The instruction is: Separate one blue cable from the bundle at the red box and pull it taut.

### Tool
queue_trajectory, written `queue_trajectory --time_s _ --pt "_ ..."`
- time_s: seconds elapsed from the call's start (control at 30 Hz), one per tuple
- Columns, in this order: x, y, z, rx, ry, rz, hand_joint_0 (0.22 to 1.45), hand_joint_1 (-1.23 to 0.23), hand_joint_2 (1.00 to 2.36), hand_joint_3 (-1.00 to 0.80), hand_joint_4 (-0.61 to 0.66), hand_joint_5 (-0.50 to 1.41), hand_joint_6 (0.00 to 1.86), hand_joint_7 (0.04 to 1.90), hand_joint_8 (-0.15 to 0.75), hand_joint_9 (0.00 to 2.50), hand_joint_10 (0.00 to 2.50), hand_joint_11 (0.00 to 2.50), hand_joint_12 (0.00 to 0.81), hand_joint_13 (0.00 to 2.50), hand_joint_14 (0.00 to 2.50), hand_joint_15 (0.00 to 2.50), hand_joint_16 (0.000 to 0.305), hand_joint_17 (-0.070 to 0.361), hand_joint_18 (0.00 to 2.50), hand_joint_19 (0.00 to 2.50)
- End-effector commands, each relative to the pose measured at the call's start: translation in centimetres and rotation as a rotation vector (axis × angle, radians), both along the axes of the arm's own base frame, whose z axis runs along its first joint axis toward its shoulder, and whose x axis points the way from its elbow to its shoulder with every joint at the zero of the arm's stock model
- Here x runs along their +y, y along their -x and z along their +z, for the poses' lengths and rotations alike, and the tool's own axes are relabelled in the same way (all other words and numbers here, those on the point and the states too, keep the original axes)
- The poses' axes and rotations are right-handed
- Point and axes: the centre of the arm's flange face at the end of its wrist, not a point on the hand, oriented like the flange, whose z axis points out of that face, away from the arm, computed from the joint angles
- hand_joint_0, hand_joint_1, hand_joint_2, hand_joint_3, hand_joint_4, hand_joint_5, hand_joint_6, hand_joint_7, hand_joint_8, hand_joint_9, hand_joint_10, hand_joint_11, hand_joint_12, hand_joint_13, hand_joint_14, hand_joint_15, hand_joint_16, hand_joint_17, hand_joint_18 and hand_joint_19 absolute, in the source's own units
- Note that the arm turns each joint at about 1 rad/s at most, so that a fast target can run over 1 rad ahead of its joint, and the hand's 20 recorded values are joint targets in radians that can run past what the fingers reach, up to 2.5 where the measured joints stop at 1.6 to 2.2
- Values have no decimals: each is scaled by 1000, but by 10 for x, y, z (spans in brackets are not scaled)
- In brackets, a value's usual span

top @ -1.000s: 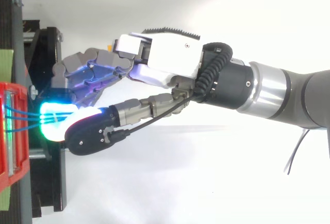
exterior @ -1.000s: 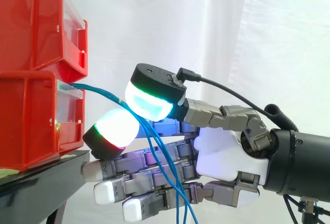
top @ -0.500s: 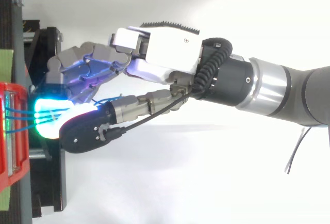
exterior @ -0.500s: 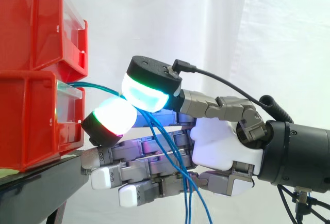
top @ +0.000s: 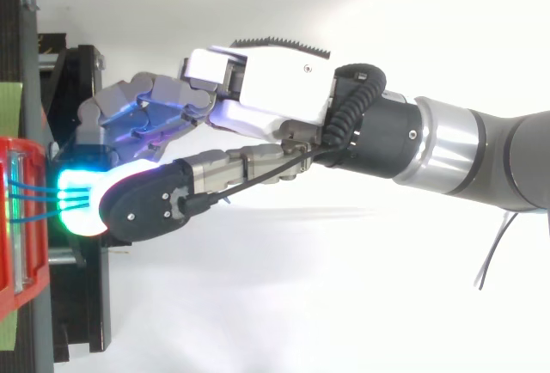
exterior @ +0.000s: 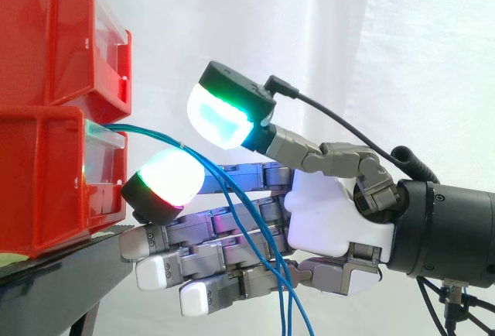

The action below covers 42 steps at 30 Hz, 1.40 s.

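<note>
Two red bins sit stacked on a black stand at the left. Blue cables leave the lower bin's front and run right over one glowing finger pad. From there they drop in a loose arc across the fingers. The hand is open and grips nothing: its fingers stretch toward the bins, and the thumb is raised above the cables, apart from them. A white curtain hangs behind.

A white fabric curtain is hanging at the back, a glossy black stand is carrying a pale green strip along its edge, an upper red plastic bin is sitting high at the left, and thin black cables are hanging at lower right.
</note>
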Motion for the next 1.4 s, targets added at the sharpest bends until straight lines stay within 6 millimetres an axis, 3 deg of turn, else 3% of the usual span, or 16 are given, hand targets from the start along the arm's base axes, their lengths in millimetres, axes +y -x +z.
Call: queue_trajectory --time_s 0.0,0.23,0.57,1.0,1.37 --pt "2 0 0 0 0 3 604 -568 1016 -247 274 -203 831 1038 376 573 7 517 396 733 15 467 52 118 786 538" --pt "2 0 0 0 3 2 607 -697 1020 -115 288 -213 844 1098 376 567 7 539 399 730 15 463 53 120 793 534" --pt "4 0 -1 2 6 3 642 -762 1017 -193 249 -217 861 994 372 583 7 551 396 741 13 458 53 119 825 521" --pt "5 3 -5 44 3 5 684 -830 1013 -310 281 -218 900 1087 374 622 10 599 398 778 14 470 53 119 881 523" --pt "8 0 12 48 -1 34 686 -827 1012 -324 294 -219 902 1104 375 629 10 611 397 785 14 467 53 119 890 520"
